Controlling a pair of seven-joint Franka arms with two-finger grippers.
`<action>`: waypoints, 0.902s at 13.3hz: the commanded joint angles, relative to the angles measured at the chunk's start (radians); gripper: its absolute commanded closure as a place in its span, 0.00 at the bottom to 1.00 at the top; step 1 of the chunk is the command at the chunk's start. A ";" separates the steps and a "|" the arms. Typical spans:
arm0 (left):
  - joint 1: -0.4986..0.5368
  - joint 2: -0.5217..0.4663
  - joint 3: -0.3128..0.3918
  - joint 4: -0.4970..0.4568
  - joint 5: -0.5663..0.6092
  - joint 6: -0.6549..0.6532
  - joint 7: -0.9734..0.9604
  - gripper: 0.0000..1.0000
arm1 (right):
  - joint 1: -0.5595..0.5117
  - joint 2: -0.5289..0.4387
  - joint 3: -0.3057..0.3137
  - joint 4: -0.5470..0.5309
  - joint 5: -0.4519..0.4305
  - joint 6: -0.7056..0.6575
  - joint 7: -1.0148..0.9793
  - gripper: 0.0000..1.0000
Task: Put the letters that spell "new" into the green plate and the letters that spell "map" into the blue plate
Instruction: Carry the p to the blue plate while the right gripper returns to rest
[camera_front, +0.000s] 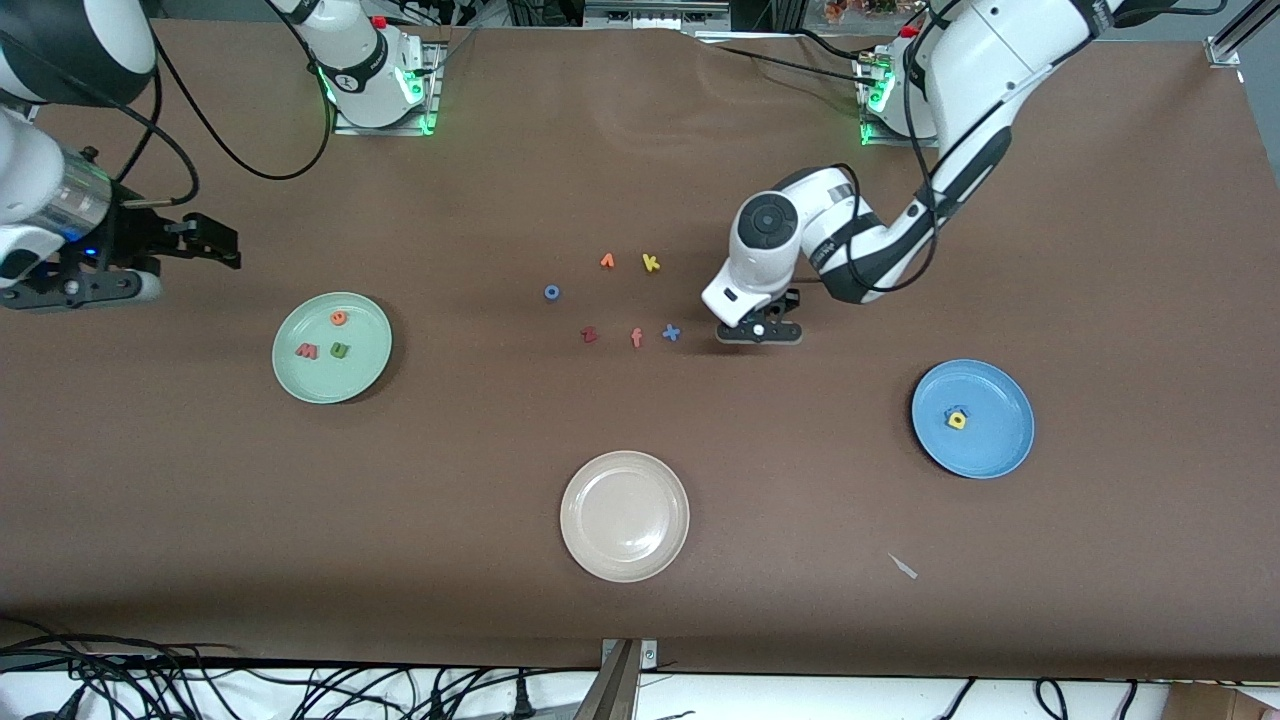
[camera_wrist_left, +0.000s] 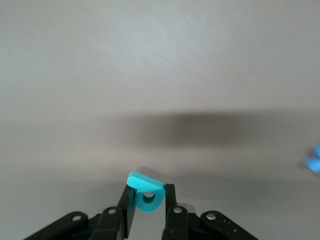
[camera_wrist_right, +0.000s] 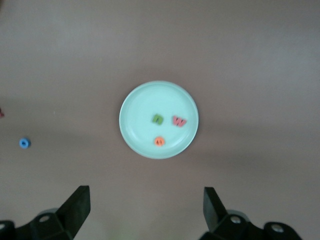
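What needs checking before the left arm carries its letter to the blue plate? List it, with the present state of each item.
1. Left hand shut on the teal p: ok; the letter sits pinched between the fingers.
2. Blue plate has room: ok; the yellow a and a blue letter touching it lie there, with bare plate around them.
3. Blue letter in the plate is the m: cannot tell; mostly hidden by the a.
4. Green plate done: ok; the green n, orange e and pinkish-red w lie in it.
5. Right hand out of the way: ok; open, still moving above the green plate's end of the table.
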 joint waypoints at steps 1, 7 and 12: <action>0.093 0.004 -0.009 0.043 0.016 -0.050 0.161 0.84 | -0.017 -0.060 0.018 0.023 -0.005 -0.013 0.004 0.00; 0.286 -0.004 -0.006 0.125 0.018 -0.171 0.544 0.83 | -0.017 -0.019 -0.036 0.067 0.076 -0.015 0.012 0.00; 0.444 0.007 0.001 0.160 0.033 -0.173 0.862 0.82 | -0.015 -0.023 -0.032 0.070 0.009 -0.003 0.014 0.00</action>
